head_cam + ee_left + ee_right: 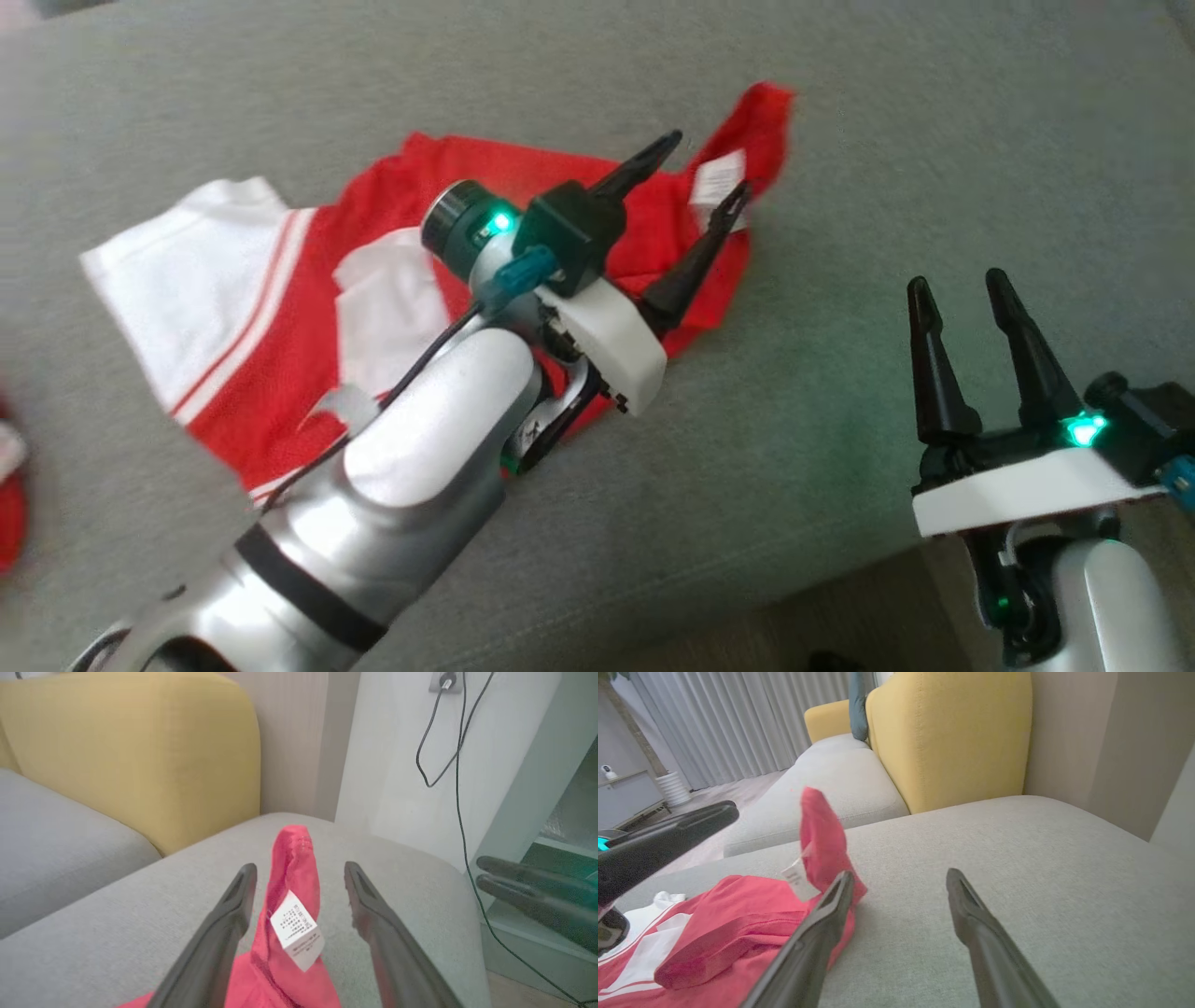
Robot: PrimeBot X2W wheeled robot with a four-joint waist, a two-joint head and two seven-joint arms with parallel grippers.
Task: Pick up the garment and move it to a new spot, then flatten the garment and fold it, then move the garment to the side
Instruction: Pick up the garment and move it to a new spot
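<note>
While the right gripper [957, 280] hovers by the sofa's front edge, fingers spread wide and holding nothing, the action is all on the left. The left gripper [707, 168] reaches out over the red-and-white garment [392, 182], its fingers [226, 933] fully apart and gripping nothing. They straddle a pinched-up red peak with the care label [296, 931] dangling off it. The cloth stands between them, and as far as I can tell it touches neither.

The garment lies rumpled on the grey seat cushion [887, 121]. Its long axis runs from the robot's near left out to the far right, and that peak is the far-right end. So the left arm is much the nearer, while the right faces bare cushion, well apart from the cloth.

The left forearm covers the garment's middle. The white end is blurred, and a red scrap at the head view's left edge is cut off, so I can't say what it is. Beyond it all rises the yellow back cushion [140, 756].
</note>
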